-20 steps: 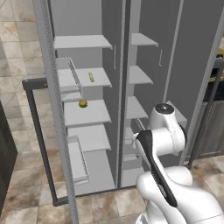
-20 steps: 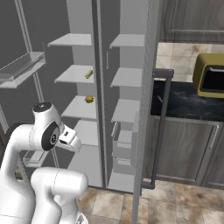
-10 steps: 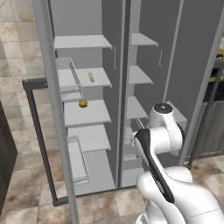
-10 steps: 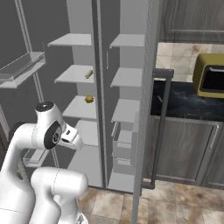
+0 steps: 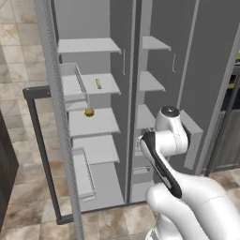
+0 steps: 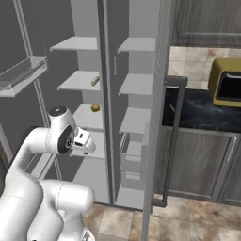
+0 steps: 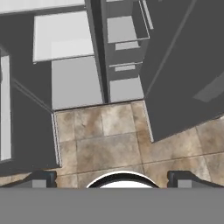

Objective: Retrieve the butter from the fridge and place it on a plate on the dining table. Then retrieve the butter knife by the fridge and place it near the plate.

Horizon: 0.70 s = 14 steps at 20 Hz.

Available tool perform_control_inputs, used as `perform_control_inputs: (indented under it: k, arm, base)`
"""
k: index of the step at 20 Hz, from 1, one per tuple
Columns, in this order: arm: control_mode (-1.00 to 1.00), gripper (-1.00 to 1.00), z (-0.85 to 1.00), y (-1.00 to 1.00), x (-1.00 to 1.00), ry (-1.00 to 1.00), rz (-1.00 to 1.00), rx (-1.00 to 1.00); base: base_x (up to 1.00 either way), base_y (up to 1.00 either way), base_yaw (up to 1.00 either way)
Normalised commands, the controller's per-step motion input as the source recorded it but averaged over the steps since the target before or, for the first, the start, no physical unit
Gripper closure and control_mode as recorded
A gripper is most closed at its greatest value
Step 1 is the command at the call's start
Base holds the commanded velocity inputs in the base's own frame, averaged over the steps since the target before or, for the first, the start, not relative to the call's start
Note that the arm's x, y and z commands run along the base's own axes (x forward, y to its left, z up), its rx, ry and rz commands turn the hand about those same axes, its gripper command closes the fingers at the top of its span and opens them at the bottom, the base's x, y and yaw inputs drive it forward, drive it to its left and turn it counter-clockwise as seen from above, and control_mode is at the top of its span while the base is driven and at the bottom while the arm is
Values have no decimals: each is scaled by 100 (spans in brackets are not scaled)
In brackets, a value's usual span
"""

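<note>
The fridge (image 5: 93, 18) stands with both doors swung open, its pale shelves bare in the right half. The butter (image 5: 98, 83) is a small yellowish stick lying on the second shelf of the left half, also seen from the other side (image 6: 95, 80). My gripper (image 7: 113, 179) is open, its two dark fingertips (image 7: 41, 179) wide apart with nothing between them. It hangs low in front of the fridge (image 7: 70, 83), pointing down at the tiled floor, well below the butter. The plate, the dining table and the butter knife are out of view.
A round brown-and-green burger-like item (image 5: 89, 112) sits one shelf below the butter. The left door (image 5: 61, 140) with its dark bar handle (image 5: 40, 150) stands out to the left. The right door's handle (image 6: 174, 136) is near a black counter (image 6: 202, 110) holding a yellow appliance (image 6: 228, 82).
The arm's upper joint has swung a little toward the fridge's left half. The gripper stays open and the base has moved slightly.
</note>
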Motion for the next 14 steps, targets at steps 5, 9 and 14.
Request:
perform_control_inputs:
  k: [5,9,14]
  arm:
    - [100,-100,0,0,0,0,0,0]
    - [100,-100,0,0,0,0,0,0]
    - [100,-100,0,0,0,0,0,0]
  base:
    - [61,2,5]
    - [46,3,7]
    - [18,3,27]
